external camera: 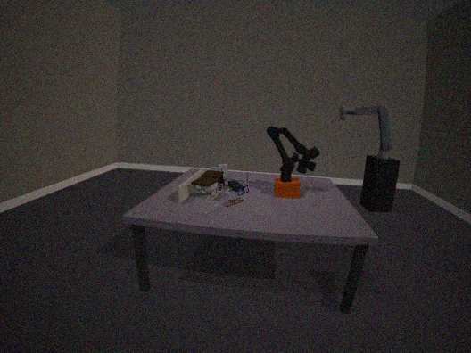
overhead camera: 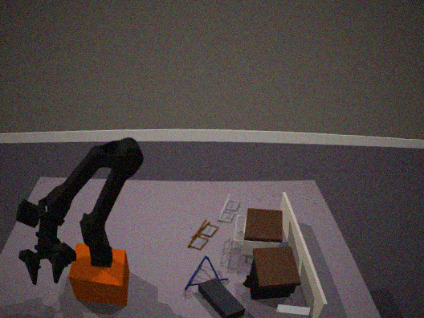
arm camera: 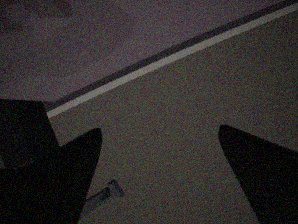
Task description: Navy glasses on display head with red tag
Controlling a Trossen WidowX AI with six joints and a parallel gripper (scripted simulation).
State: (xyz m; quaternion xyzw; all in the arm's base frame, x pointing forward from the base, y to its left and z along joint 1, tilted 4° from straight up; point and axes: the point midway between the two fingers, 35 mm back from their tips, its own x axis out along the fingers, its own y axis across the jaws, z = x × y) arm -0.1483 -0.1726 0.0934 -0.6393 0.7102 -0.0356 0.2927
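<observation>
The navy glasses (overhead camera: 196, 272) (external camera: 243, 192) rest against a dark grey block, temples open. The nearer display head in the top view, a dark head with a brown top (overhead camera: 275, 267), shows a small red patch at its lower left, perhaps the red tag. The other head, pale with a brown top (overhead camera: 262, 225), stands just beyond it. My gripper (overhead camera: 45, 283) (arm camera: 160, 132) is open and empty, raised on the far side of the orange base from the glasses and heads.
The dark block (overhead camera: 221, 299) lies beside the heads. A cream upright panel (overhead camera: 301, 249) runs behind them, with a white block (overhead camera: 293, 309) near its end. Orange-brown glasses (overhead camera: 199, 232) (external camera: 233, 203) and pale glasses (overhead camera: 225, 206) lie on the table. The orange base (overhead camera: 100, 285) (external camera: 287, 188) carries my arm.
</observation>
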